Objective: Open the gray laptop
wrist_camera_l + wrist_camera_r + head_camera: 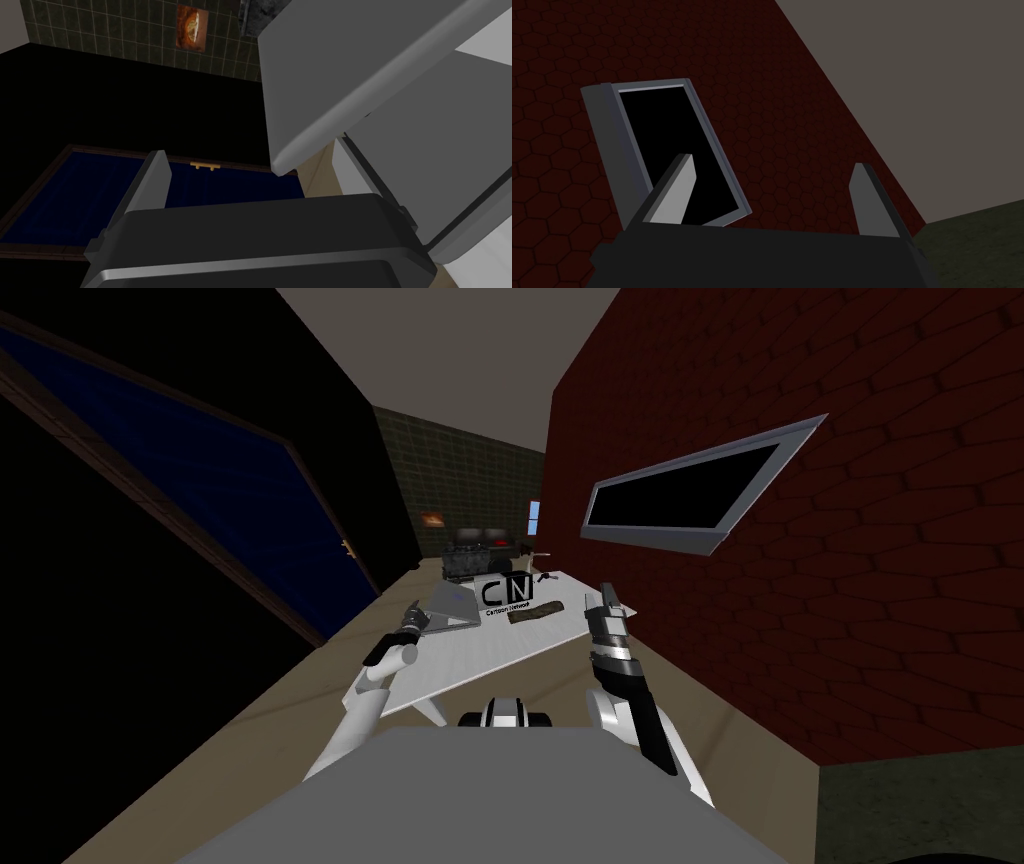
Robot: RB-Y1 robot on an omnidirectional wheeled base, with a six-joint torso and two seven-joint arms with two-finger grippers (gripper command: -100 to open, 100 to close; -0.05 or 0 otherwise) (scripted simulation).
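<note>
Two grippers are raised at the white table, which lies at our 12 o'clock. The gray laptop rests low on the tabletop at about 11 o'clock, near the table's left edge. Our left gripper is at the laptop's 7 o'clock corner. Seen from the left wrist, its fingers are spread, and a rounded grey corner of the laptop reaches in between them. We cannot tell whether either finger touches it, nor how far the lid is lifted. Our right gripper points upward at 1 o'clock, by the table's right corner, with its fingers spread wide. A white sign lettered CN stands at the laptop's 3 o'clock. A brown oblong thing lies at the sign's 5 o'clock, and a dark boxy object sits at the laptop's 12 o'clock
</note>
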